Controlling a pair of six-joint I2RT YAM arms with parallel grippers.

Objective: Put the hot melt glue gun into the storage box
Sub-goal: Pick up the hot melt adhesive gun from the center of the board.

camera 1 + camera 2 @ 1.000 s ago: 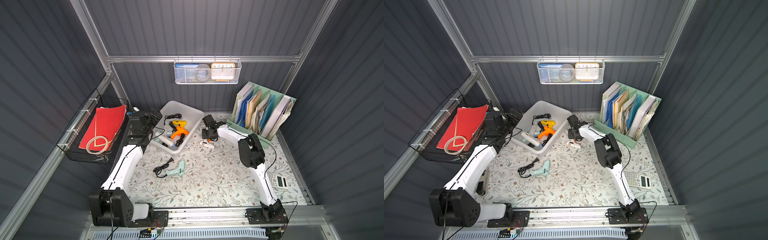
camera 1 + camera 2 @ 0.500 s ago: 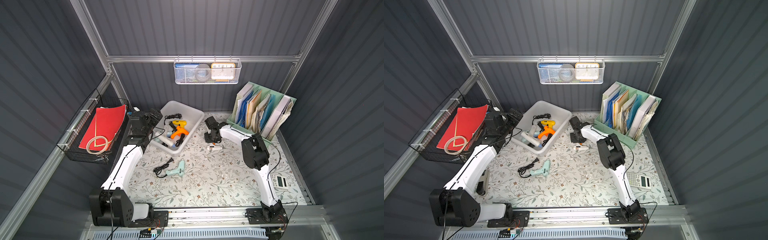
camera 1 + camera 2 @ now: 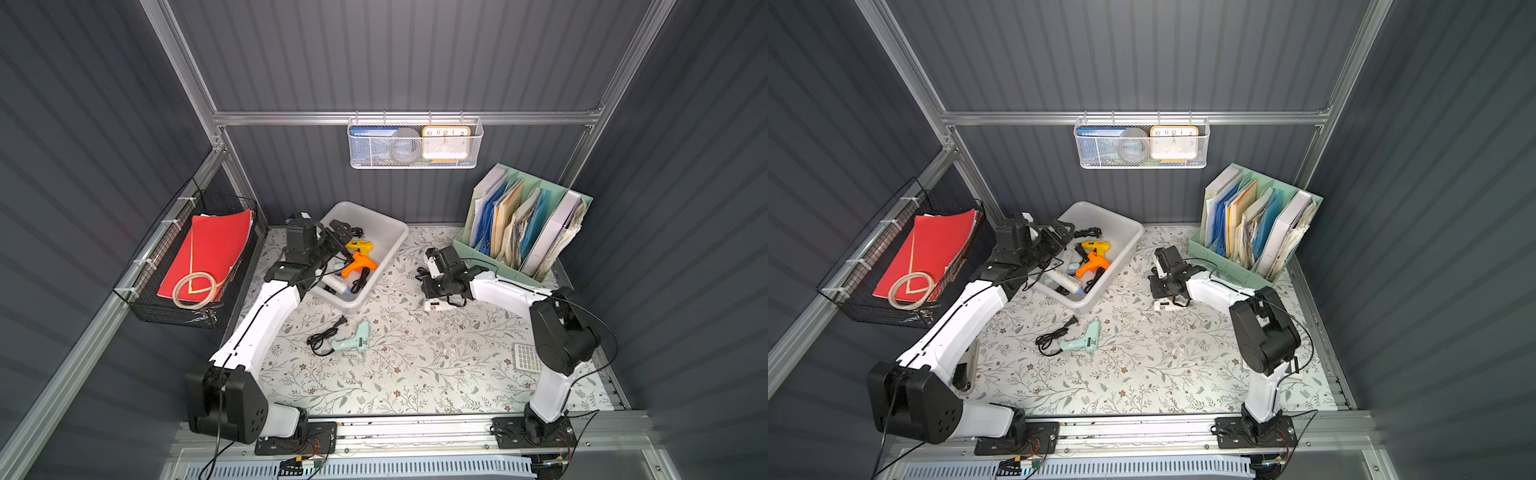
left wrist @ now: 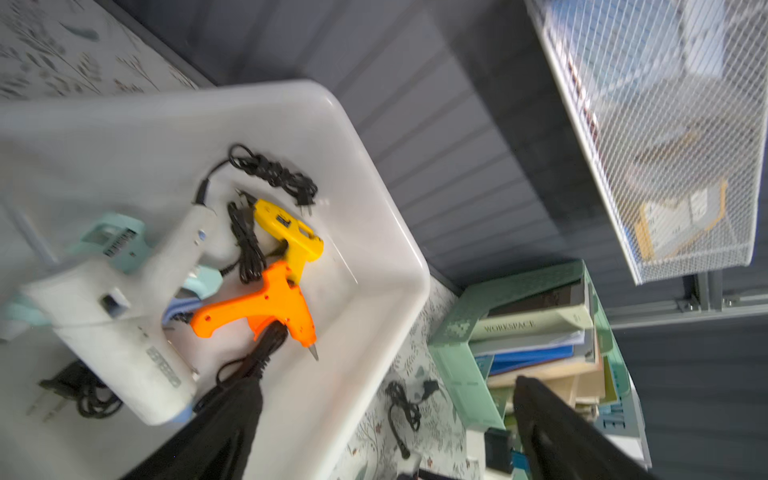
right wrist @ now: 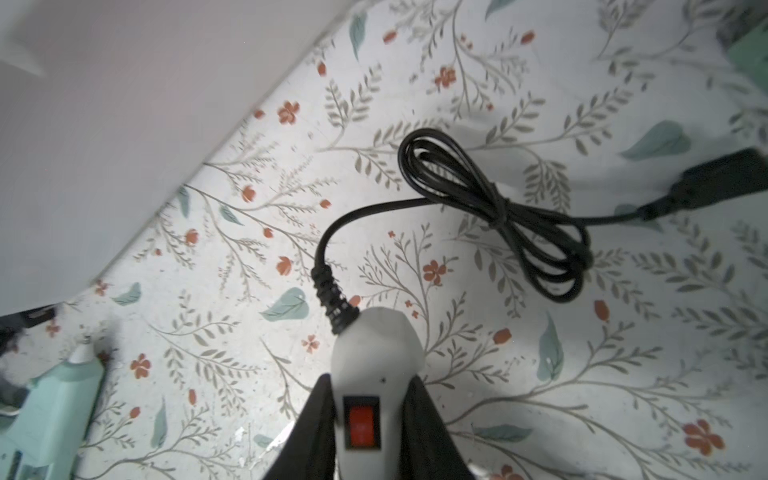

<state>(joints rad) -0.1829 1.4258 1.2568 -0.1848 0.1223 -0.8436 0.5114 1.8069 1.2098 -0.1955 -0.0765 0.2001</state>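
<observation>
the right tool (image 5: 370, 388) is clamped narrow on the smooth white plastic handle of the white hot melt glue gun (image 5: 376, 345), with a black finger (image 5: 424, 415) pressed on each side of its red rocker switch. the gun is low at the floral-printed tabletop (image 3: 436, 374), touching or just above it, i cannot tell which. it is to the right of the storage box (image 3: 376, 220) and apart from it, and its ribbed black collar leads to a knotted bundle of black cord (image 5: 498, 208). compared with a second ago, tool and gun sit a little farther right and nearer, away from the box. the box, a translucent whitish tub with rounded corners at the far left, holds an orange glue gun (image 4: 266, 307), a yellow glue gun (image 4: 291, 232) and a larger white glue gun (image 4: 116, 324). the left tool (image 4: 384, 390) hangs at its left edge, jaws spread wide and holding nothing, as before. a mint glue gun (image 3: 353, 338) lies on the tabletop on the near side of the box.
</observation>
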